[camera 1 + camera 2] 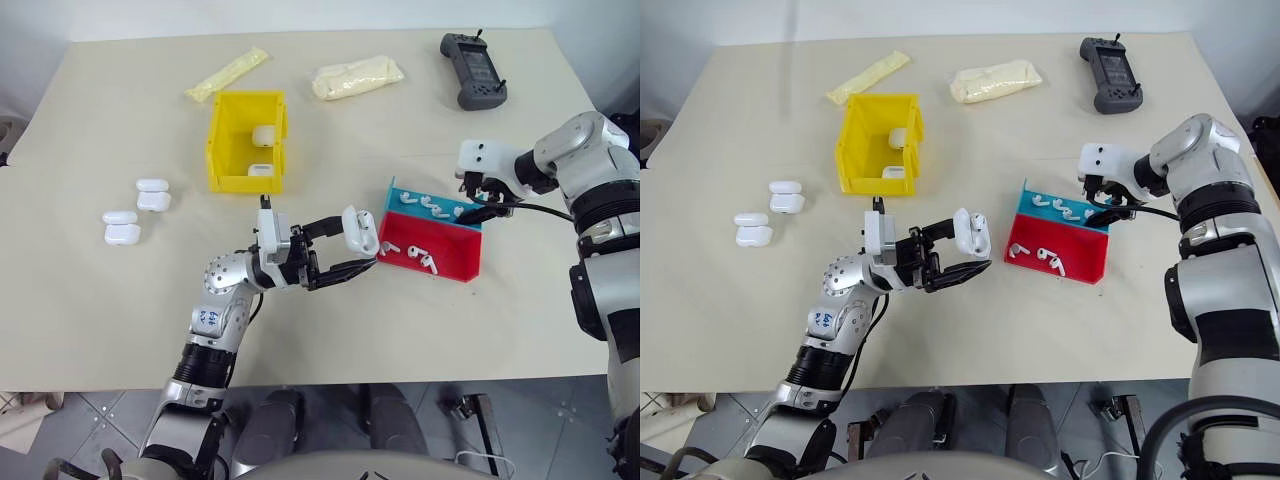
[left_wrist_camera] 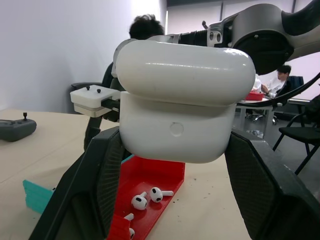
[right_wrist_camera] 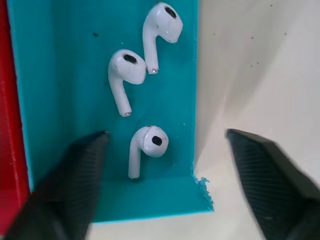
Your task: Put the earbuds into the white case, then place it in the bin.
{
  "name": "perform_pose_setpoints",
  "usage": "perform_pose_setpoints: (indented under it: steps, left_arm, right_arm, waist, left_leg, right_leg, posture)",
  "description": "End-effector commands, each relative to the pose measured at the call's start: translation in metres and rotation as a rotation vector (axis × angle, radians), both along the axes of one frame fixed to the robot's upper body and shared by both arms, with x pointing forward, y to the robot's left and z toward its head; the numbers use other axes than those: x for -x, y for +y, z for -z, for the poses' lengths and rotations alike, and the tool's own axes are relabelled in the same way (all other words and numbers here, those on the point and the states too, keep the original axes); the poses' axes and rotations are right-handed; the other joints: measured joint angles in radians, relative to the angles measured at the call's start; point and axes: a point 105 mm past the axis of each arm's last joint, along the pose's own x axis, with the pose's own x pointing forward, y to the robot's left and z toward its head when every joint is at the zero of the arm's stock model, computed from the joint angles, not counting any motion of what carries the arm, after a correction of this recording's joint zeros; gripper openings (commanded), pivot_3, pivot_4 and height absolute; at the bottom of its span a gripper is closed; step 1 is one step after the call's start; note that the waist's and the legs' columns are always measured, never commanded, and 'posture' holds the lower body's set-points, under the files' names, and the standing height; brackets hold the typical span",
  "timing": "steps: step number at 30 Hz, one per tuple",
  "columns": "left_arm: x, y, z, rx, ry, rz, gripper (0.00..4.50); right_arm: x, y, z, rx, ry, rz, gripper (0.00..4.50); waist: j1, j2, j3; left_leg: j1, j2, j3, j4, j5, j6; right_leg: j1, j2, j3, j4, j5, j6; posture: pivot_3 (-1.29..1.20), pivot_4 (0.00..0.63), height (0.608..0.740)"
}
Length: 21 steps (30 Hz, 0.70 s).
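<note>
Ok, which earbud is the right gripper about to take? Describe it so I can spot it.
Find the red and blue tray and its blue half. Four earbuds lie there; it is the earbud between the right gripper fingers, nearest the tray's open corner, apart from the other three.

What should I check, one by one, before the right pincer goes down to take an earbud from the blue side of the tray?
1. White case held in the left pincer: ok, gripped between both fingers, above the table.
2. Case lid open to receive an earbud: cannot tell; in the left wrist view it looks nearly closed.
3. Right pincer open: ok, fingers stand wide apart.
4. Right pincer over a target: ok, one earbud lies between the fingers in the blue compartment.
5. Finger clearance: not ok, one finger is outside the tray wall, over the table.
6. Bin reachable and open: ok, it already holds two cases.
</note>
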Motion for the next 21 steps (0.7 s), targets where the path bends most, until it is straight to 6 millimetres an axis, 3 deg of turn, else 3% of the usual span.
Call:
perform_pose_setpoints:
  steps: [1,3,12,15,18,21]
  left_arm:
    - [0.0055,-0.0003,-0.0096,0.020,-0.046,0.001,2.74]
    - [0.0056,-0.0002,-0.0098,0.021,-0.045,0.002,2.74]
    - [0.0046,-0.0006,-0.0113,0.026,-0.048,0.005,2.74]
    - [0.0046,-0.0008,-0.0115,0.029,-0.049,0.006,2.74]
    - [0.0045,-0.0009,-0.0117,0.030,-0.048,0.004,2.74]
    - [0.0046,-0.0002,-0.0108,0.025,-0.047,0.003,2.74]
  right_arm:
    - [0.0004,-0.0015,-0.0023,0.007,0.005,0.004,2.66]
    - [0.0007,-0.0016,-0.0018,0.017,0.009,0.001,2.04]
    - [0.0013,-0.0045,-0.0010,0.063,0.026,0.011,2.04]
    - [0.0009,-0.0029,0.0001,0.060,0.030,0.013,1.44]
    - [0.0006,-0.0010,0.0009,0.051,0.030,0.012,0.52]
    - [0.0002,-0.0003,0.0012,0.048,0.028,0.012,0.49]
  waist:
    - [0.000,0.000,0.000]
    - [0.000,0.000,0.000]
    - [0.002,0.000,0.000]
    - [0.001,0.000,0.000]
    - [0.001,0.000,0.000]
    - [0.001,0.000,0.000]
  left_leg:
    - [0.000,0.000,0.000,0.000,0.000,0.000]
    - [0.000,0.000,0.000,0.000,0.000,0.000]
    - [0.000,0.000,0.000,0.000,0.000,0.000]
    - [0.000,0.000,0.000,0.001,0.000,0.000]
    - [0.000,0.000,0.000,0.001,0.000,0.000]
    - [0.000,0.000,0.000,0.001,0.000,0.000]
  right_leg:
    - [0.000,0.000,0.000,0.000,0.000,0.000]
    - [0.000,0.000,0.000,0.000,0.000,0.000]
    - [0.000,0.000,0.000,0.001,0.000,0.000]
    - [0.000,0.000,0.000,0.001,0.000,0.000]
    - [0.000,0.000,0.000,0.001,0.000,0.000]
    - [0.000,0.000,0.000,0.001,0.000,0.000]
  posture:
    - [0.00,0.150,0.740]
    - [0.00,0.150,0.740]
    - [0.00,0.150,0.740]
    - [0.00,0.150,0.740]
    - [0.00,0.150,0.740]
    - [0.00,0.150,0.740]
